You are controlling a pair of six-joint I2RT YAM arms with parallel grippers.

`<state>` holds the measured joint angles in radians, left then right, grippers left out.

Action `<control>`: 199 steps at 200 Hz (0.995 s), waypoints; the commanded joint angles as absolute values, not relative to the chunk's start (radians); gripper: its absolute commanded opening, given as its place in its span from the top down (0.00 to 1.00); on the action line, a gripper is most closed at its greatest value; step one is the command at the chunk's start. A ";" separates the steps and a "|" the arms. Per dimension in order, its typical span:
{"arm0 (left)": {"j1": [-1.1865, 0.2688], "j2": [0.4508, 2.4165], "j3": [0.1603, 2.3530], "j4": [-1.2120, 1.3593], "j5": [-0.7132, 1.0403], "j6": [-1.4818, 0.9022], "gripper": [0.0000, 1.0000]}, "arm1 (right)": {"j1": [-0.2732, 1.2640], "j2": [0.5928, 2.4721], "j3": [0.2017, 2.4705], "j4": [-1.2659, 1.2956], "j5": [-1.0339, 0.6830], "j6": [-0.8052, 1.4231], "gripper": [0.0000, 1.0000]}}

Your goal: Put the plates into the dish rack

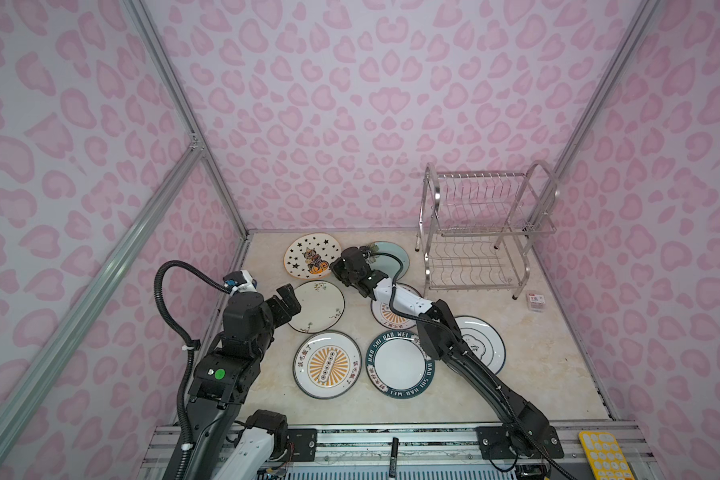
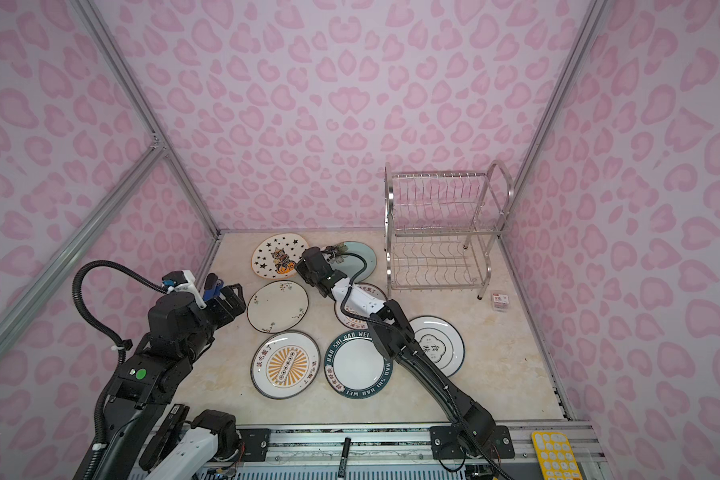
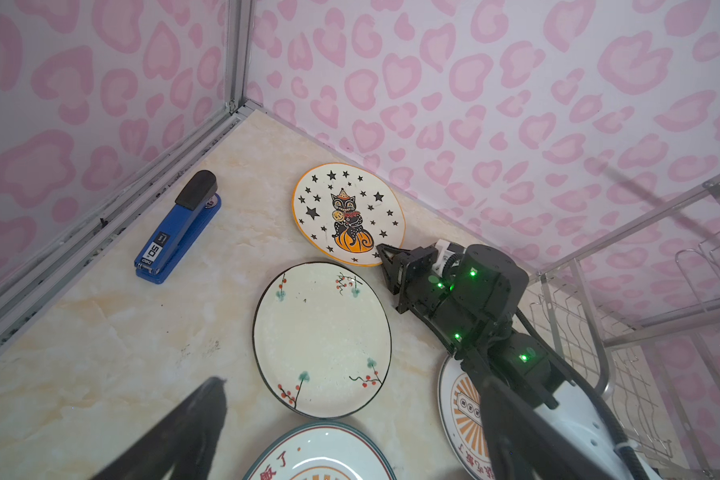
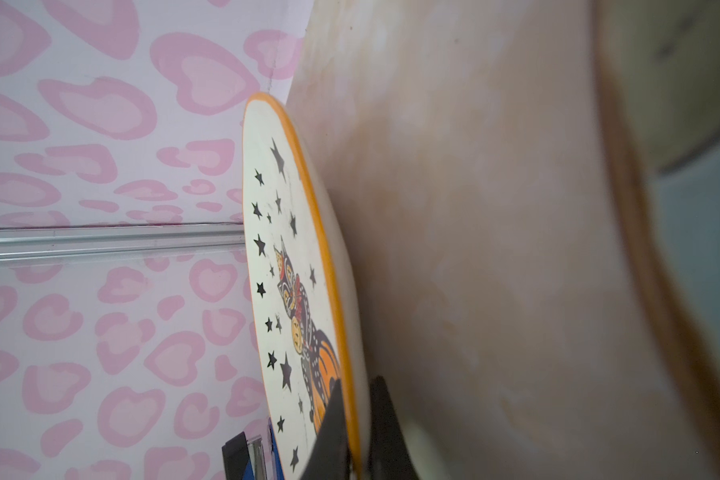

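The two-tier chrome wire dish rack [image 1: 481,232] is sited at the far right of the marbled tabletop [image 1: 537,365]. The round star-and-cat ceramic plate with orange rim [image 1: 308,255] is found at the rear, well apart from the rack. Its rim is clenched by the right gripper [image 4: 356,415]. The left gripper [image 1: 289,301] is held spread.

We are looking into a robotics lab test cell. Aluminium profile posts [image 1: 171,79] frame walls of pink heart-print panels [image 1: 350,104]. A marble-look tabletop [image 1: 537,374] forms the floor. A left arm [image 1: 242,332] and a right arm [image 1: 466,365] are bolted to a slotted metal rail [image 1: 350,434] along the tabletop's near edge, trailing black cable conduit [image 1: 163,299].
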<state>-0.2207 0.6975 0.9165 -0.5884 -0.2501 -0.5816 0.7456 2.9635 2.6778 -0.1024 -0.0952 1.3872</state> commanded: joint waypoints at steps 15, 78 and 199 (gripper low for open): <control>-0.220 0.715 0.934 -0.560 -0.234 -0.580 0.03 | 0.737 2.952 2.672 -0.091 -0.120 1.348 1.00; -0.220 0.747 0.941 -0.540 -0.169 -0.565 0.03 | 0.729 2.927 2.669 -0.015 -0.159 1.346 1.00; -0.220 0.774 0.939 -0.560 -0.199 -0.578 0.03 | 0.721 2.814 2.541 0.210 -0.237 1.349 1.00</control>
<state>-0.2207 0.7685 0.9295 -0.5739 -0.1841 -0.5781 0.7246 2.9387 2.5652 0.0650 -0.2142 1.3624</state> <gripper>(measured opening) 0.971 0.062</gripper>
